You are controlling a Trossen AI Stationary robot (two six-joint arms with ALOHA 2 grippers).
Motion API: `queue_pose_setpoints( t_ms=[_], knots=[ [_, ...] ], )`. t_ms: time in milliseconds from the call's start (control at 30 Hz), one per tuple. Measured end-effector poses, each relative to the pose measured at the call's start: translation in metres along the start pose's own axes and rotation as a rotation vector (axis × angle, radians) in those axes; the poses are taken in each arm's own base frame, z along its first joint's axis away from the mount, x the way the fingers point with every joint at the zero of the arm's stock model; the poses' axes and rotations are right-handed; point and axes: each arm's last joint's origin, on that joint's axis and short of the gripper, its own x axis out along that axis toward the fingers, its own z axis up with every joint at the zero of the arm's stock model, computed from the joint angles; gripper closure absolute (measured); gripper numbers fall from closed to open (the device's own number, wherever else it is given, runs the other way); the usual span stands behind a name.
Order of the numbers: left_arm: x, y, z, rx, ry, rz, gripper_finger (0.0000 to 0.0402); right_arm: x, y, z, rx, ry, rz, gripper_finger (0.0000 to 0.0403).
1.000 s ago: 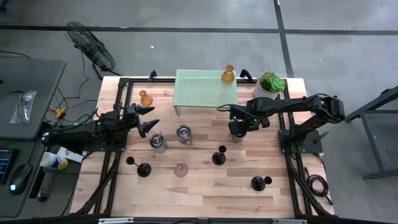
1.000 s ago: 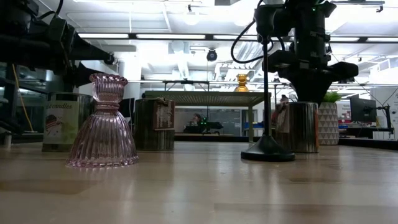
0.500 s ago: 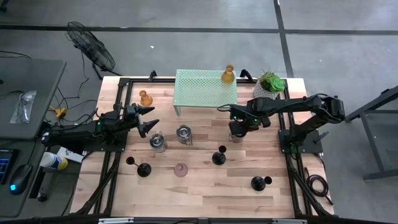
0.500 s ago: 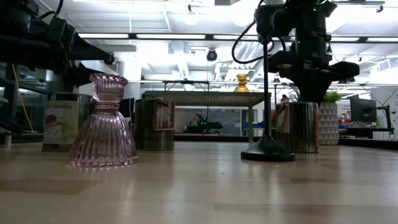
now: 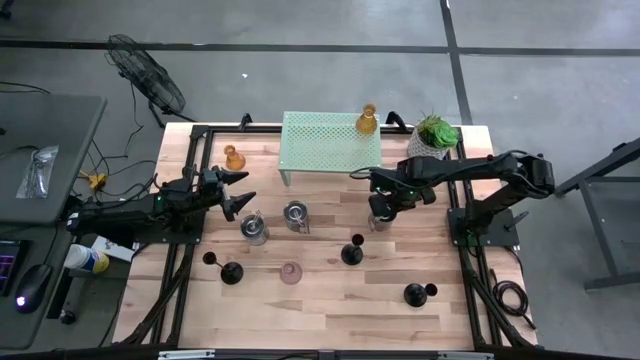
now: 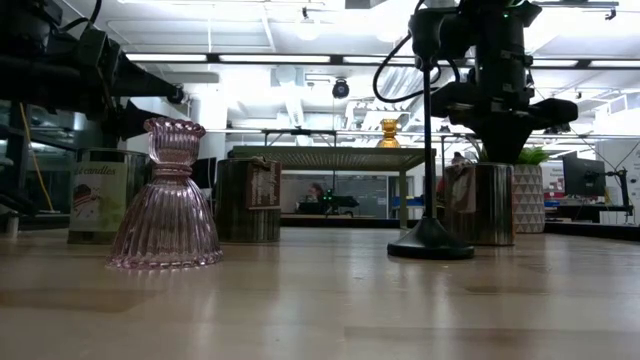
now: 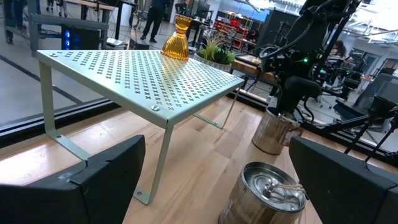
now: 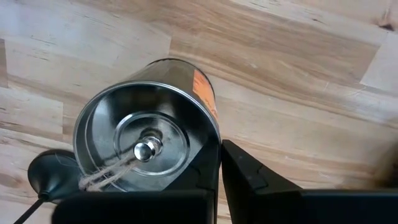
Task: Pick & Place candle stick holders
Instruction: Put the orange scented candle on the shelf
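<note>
My right gripper (image 5: 379,208) points down, shut on a silver metal candle holder (image 8: 146,146) standing right of the table's middle. My left gripper (image 7: 217,180) is open and level at the left side, clear of another silver holder (image 7: 267,193) ahead of it. A third silver holder (image 5: 254,230) stands nearby. A pink glass holder (image 5: 290,272) and black slim-stemmed sticks (image 5: 231,272), (image 5: 352,252), (image 5: 416,294) stand on their bases toward the near side. One amber holder (image 5: 234,157) stands on the table and another (image 5: 367,120) on the rack. My right gripper pinches the silver holder's wall at its top rim (image 8: 214,140), one finger inside the cup and one finger (image 8: 249,174) outside. The fingers come from above, pointing down. The holder's bottom (image 6: 480,240) rests on the table.
A pale green perforated rack (image 5: 330,143) stands at the far middle, and a green plant in a white pot (image 5: 434,133) sits at the far right. Black rails (image 5: 465,250) run along both table sides. Bare wood (image 5: 330,300) lies along the near edge between the black sticks.
</note>
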Motion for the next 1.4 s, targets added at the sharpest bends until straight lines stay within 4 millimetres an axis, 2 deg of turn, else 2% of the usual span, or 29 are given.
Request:
queue_pose_setpoints(
  t_ms=[400, 867, 1400],
  knots=[
    [0.000, 0.000, 0.000, 0.000, 0.000, 0.000, 0.0011, -0.011, -0.007, -0.004, -0.010, 0.000, 0.041, 0.0399],
    [0.000, 0.000, 0.000, 0.000, 0.000, 0.000, 0.0011, -0.022, -0.002, -0.005, -0.052, 0.006, 0.105, 0.0399],
    [0.000, 0.000, 0.000, 0.000, 0.000, 0.001, 0.0011, -0.023, -0.001, -0.004, -0.073, 0.000, 0.124, 0.0399]
  ],
)
